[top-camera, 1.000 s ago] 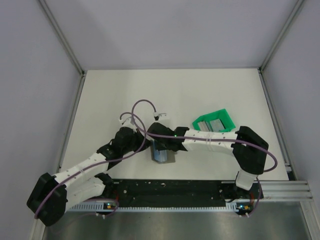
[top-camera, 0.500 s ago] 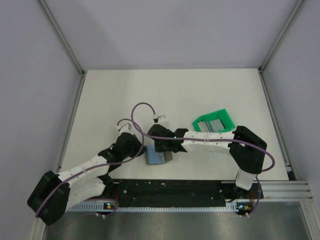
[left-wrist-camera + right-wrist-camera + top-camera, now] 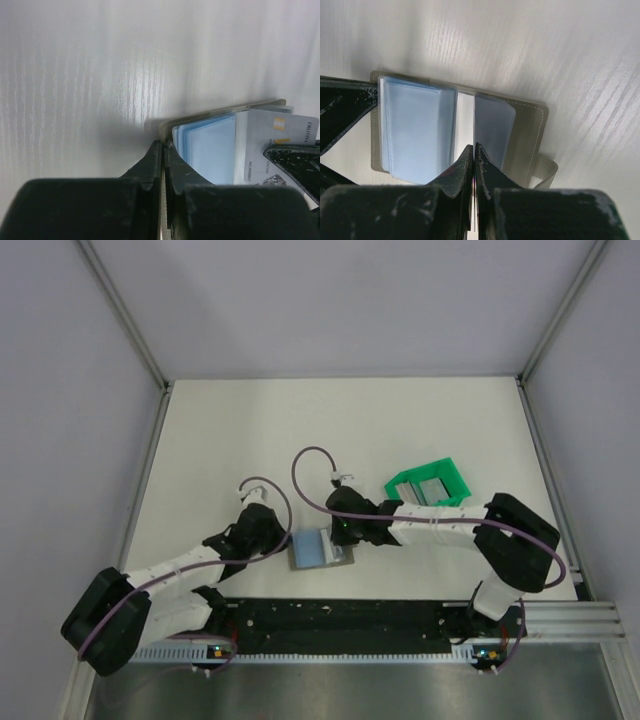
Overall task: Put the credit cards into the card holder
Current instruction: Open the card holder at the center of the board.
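My left gripper [image 3: 162,146] is pinched together on the thin left cover of the card holder [image 3: 207,150], fingertips meeting over its stitched edge. The holder lies open on the white table [image 3: 300,430], near the front edge and between my two wrists, with its pale blue sleeves fanned up. My right gripper [image 3: 472,149] is clamped on a credit card [image 3: 272,142], a thin grey card that I see edge-on from my right wrist, its lower end in the fold between the left and right stacks of sleeves. From my left wrist its printed face and small chip show just to the right of the blue sleeves, with one dark right finger pressed on it. The green tray [image 3: 430,483] sits apart from the holder, beyond my right forearm, with more grey cards [image 3: 432,488] lying flat in it.
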Robot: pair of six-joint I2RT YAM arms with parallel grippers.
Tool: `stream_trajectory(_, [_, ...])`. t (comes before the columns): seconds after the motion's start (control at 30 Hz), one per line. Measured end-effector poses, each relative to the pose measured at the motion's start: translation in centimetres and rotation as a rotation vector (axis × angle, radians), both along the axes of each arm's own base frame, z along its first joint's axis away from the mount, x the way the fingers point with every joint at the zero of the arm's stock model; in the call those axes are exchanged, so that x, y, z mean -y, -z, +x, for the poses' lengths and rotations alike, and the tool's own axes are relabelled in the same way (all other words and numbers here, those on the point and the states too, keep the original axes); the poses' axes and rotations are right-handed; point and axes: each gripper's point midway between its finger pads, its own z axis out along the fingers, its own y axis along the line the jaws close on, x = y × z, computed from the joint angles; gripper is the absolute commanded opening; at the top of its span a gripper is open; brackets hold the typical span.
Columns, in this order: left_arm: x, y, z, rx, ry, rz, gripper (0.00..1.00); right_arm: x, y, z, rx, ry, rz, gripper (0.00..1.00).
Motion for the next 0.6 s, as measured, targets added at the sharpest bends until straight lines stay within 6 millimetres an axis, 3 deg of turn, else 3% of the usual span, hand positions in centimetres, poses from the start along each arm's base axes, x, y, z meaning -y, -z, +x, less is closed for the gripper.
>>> stream_trajectory(0.43, [0.5, 0.1, 1.0, 0.018, 0.024, 0.022, 0.05, -2.3, 0.4, -1.0, -0.035, -0.04, 0.206, 0.0])
stream_trajectory(0.6, [0.6, 0.1, 1.0, 0.02, 0.024, 0.021, 0.18, -2.4, 0.3, -1.3, -0.032, -0.03, 0.264, 0.0])
